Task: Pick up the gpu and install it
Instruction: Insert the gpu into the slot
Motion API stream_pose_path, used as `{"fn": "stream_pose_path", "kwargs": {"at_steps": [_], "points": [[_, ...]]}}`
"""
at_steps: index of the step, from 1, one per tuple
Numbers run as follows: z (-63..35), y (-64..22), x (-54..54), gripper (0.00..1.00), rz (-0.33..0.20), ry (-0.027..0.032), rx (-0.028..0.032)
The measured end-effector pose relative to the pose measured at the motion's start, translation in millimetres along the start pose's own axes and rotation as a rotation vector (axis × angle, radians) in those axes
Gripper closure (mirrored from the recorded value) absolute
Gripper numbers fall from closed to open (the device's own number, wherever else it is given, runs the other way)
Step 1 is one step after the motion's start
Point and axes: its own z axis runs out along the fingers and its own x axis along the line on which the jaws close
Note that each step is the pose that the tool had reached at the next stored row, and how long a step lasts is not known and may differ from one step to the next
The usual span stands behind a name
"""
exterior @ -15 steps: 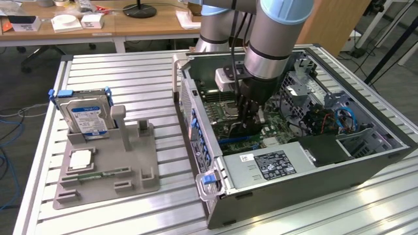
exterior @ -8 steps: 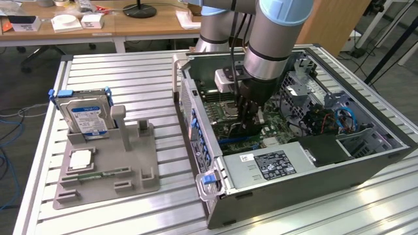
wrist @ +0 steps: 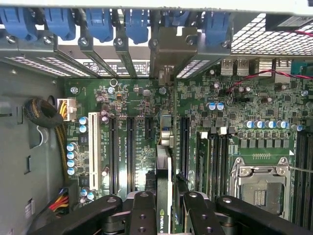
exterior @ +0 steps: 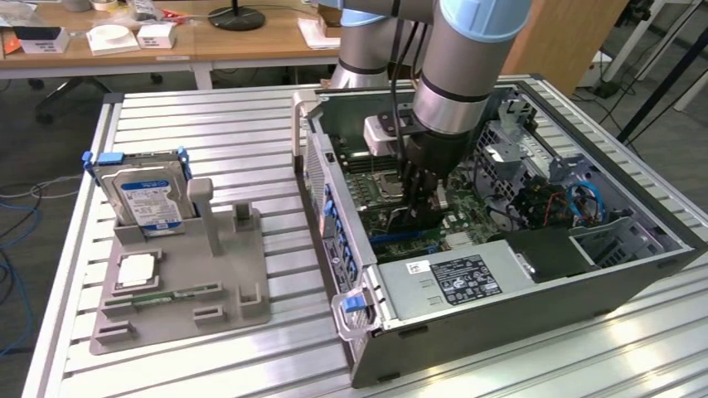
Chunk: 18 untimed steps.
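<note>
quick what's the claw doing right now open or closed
Claw: closed on the gpu, holding it edge-on over the motherboard slots inside the computer case.

Grey arm [exterior: 470, 50] with light-blue joint caps, black bolted claw [wrist: 166, 208].

My pincer [wrist: 166, 208] is clamped on the gpu [wrist: 163, 196], which stands edge-on between my two black fingers [wrist: 143, 213], one pressing each flat face. Beyond my fingertips the card runs straight ahead over the green motherboard [wrist: 230, 122], its silver metal bracket [wrist: 172, 46] at the far end against the case wall, among the blue slot latches [wrist: 100, 22]. Long black expansion slots [wrist: 129, 152] lie parallel to the card on either side, with a white slot [wrist: 92, 149] further out on one flank. On the opposite flank sits the bare processor socket [wrist: 261, 188] in its metal frame
</note>
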Motion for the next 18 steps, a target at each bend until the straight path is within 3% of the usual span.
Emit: {"fn": "stream_pose_path", "kwargs": {"at_steps": [18], "points": [[4.6,-1.1,0.2,0.74,0.0,0.0001,0.0001]]}}
